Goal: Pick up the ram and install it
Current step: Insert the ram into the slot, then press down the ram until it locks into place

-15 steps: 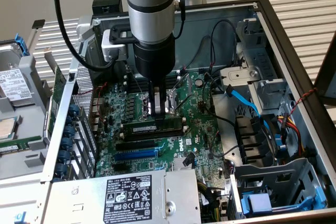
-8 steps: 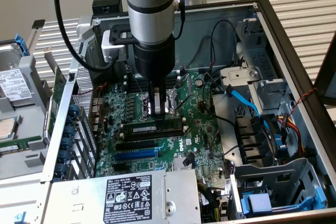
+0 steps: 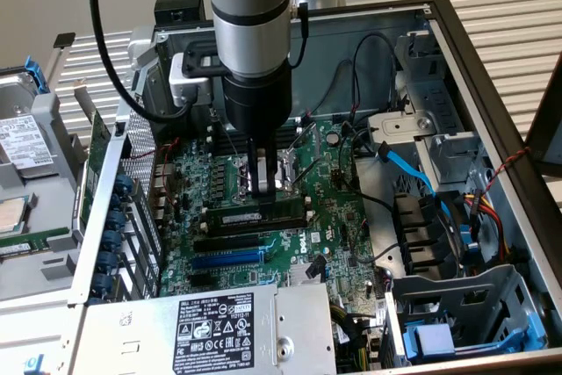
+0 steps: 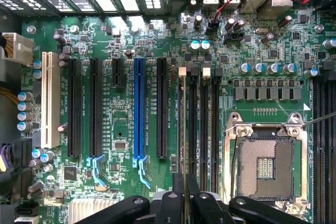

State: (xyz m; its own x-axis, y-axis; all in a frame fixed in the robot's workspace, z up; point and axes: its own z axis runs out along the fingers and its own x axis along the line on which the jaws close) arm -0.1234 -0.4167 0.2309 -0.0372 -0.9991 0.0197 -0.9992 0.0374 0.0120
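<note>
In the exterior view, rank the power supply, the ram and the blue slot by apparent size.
1. power supply, though it is nearest the camera
2. ram
3. blue slot

ram in memory slot, claw over it, CPU socket beside

Exterior view looks down obliquely into the case; wrist view close above; the 2 share the motherboard

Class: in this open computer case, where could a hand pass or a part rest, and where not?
Free: slatted surface outside the case rim; power supply top. Crowded: motherboard around the tool and ram; cabled drive bays.
</note>
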